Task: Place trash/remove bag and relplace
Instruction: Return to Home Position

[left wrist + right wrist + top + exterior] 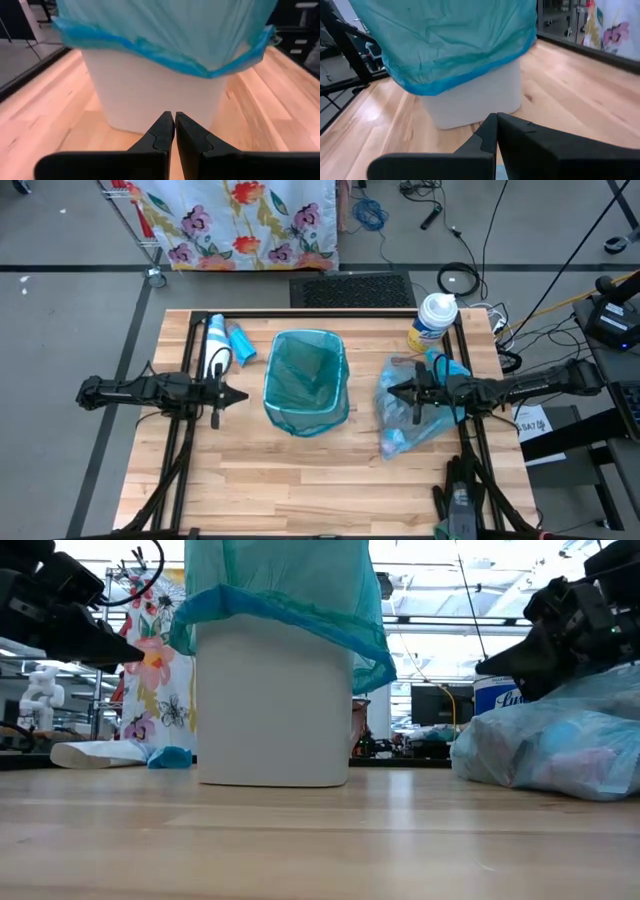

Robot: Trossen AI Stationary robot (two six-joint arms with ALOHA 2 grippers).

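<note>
Two grippers, both pinched shut on nothing.
My left gripper (pixel 235 393) and right gripper (pixel 395 391) sit either side of the white bin (pixel 272 710), which the teal bag (pixel 305 375) lines. The full pale-blue bag (pixel 405 430) lies beside the bin, under my right gripper. I guess it is soft and slippery, so pinch a top fold. Only the high view sees inside the bin.
</note>
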